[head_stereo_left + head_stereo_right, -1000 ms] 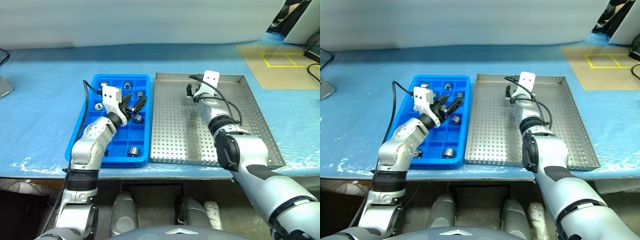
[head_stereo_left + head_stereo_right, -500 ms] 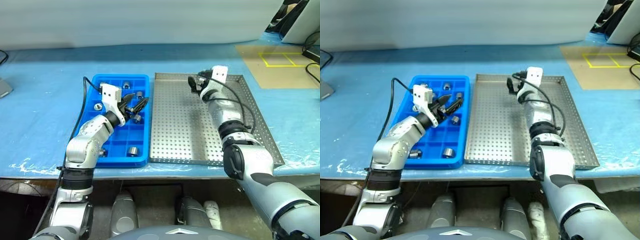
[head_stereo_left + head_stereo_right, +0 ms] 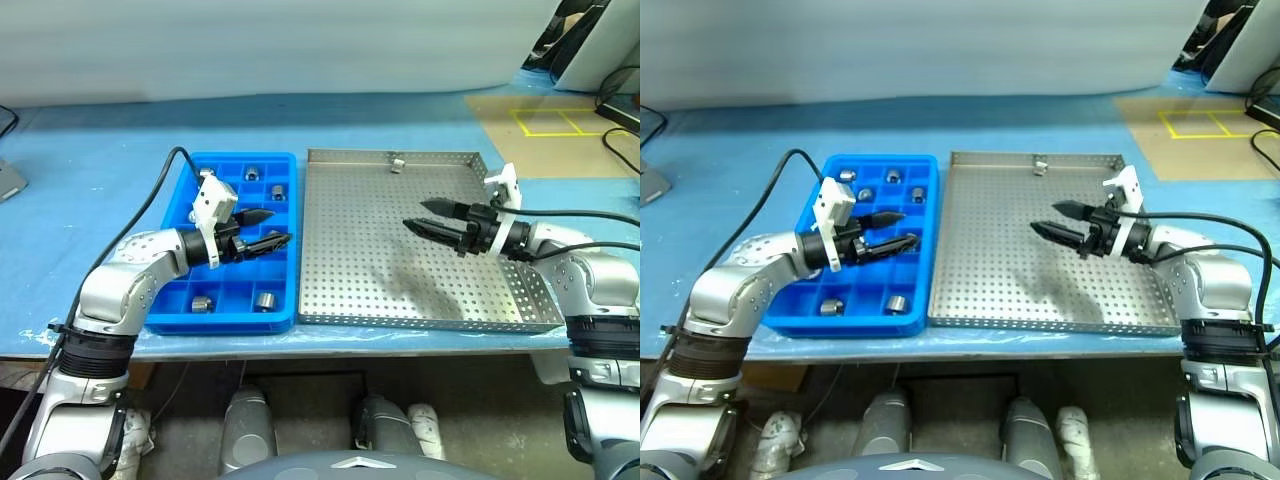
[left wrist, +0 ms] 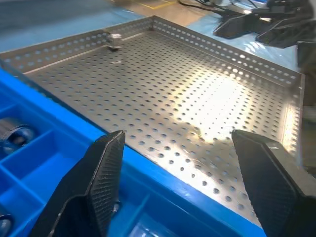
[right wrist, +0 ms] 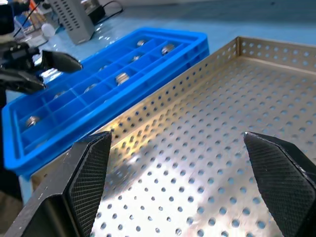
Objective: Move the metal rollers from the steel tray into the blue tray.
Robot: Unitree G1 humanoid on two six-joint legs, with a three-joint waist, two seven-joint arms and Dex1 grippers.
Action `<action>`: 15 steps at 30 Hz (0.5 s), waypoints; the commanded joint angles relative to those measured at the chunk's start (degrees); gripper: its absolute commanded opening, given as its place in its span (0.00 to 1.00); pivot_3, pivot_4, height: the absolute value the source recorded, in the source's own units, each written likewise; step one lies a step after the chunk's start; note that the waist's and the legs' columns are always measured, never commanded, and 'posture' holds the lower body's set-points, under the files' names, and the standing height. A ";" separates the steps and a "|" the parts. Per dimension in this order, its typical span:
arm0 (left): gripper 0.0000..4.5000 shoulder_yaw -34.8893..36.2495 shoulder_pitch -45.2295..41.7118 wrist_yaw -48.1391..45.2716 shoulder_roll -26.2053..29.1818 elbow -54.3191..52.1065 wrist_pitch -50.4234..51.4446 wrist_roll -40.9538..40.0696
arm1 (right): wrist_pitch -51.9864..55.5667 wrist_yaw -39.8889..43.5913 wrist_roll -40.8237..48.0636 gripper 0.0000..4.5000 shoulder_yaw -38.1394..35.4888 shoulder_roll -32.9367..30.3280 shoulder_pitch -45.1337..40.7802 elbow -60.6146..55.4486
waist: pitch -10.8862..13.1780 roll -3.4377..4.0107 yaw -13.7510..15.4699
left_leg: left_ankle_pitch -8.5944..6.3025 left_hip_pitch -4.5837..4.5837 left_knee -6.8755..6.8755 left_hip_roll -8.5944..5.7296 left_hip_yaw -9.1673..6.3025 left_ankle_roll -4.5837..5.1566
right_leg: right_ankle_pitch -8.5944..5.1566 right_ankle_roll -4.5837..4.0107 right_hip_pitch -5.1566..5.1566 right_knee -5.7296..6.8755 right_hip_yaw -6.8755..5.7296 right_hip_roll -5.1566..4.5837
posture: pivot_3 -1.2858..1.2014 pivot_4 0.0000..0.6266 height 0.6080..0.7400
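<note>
The right hand [image 3: 428,217] hangs level over the right half of the steel tray [image 3: 350,290], its two black tapered fingers spread wide and pointing left, with nothing between them. The one metal roller [image 3: 397,164] left in that tray lies well apart from it, just beside the far rim, a small shiny cylinder on the perforated floor. The left hand [image 3: 268,228] hovers over the middle of the blue tray [image 3: 176,222], fingers likewise parted and empty, pointing right toward the steel tray. Around it the other rollers [image 3: 262,300] sit singly in square compartments: several in the far rows, two in the near row, a few partly hidden behind the arm. The steel tray is a wide, shallow rectangle of dull silver sheet, dotted all over with tiny holes and bordered by a low upright rim that is also perforated; light glares off its floor in the left wrist view. The blue tray is glossy plastic, narrower, split by thin walls into a grid. The two trays lie side by side, their long edges nearly touching, on a tabletop [image 3: 90,150] covered in blue film. The steel floor under and around the right hand is open, and bare blue surface stretches left and beyond both trays.
</note>
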 commanded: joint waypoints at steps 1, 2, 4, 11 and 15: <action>0.81 -1.23 0.72 -3.65 -0.31 -0.07 -0.87 -0.96 | -2.80 -1.81 -2.07 1.00 2.80 1.62 1.18 -3.74 | -0.01 0.00 -0.15 | 0.01 0.03 -0.02 -0.01 0.00 -0.02 | 0.00 -0.01 0.02 0.00 0.01 0.01 | 0.52 0.24 1.00; 0.81 -1.29 0.67 -3.57 -1.29 1.47 -1.12 -0.83 | -2.82 -2.66 -2.05 1.00 3.37 2.59 1.58 -4.49 | -0.01 0.01 -0.42 | 0.02 0.06 -0.04 -0.01 0.02 -0.02 | 0.01 -0.02 0.04 0.00 0.02 0.01 | 0.51 0.24 1.00; 0.81 -1.29 0.46 -2.95 -2.98 3.77 -1.42 -0.41 | -2.46 -3.31 -2.34 1.00 4.94 3.44 2.90 -6.52 | -0.02 0.03 -0.54 | 0.02 0.02 -0.08 -0.06 0.03 -0.03 | 0.02 -0.03 0.04 -0.01 0.04 -0.01 | 0.51 0.24 1.00; 0.81 -1.51 2.85 -2.25 -5.14 2.77 -1.01 -0.26 | -2.01 -3.36 -1.87 1.00 5.50 2.24 6.87 -10.98 | -0.02 0.02 -1.36 | 0.03 -0.33 -0.15 -0.07 0.02 -0.05 | 0.00 -0.03 -0.14 -0.18 0.27 0.00 | 0.50 0.24 1.00; 0.81 -0.93 1.08 -0.20 -6.18 3.50 -1.99 0.82 | -2.80 -4.97 -2.55 1.00 4.97 2.74 5.01 -9.69 | -0.02 0.02 -1.52 | 0.03 -0.25 -0.17 -0.06 0.02 -0.04 | -0.02 0.00 -0.14 -0.17 0.32 0.01 | 0.50 0.24 1.00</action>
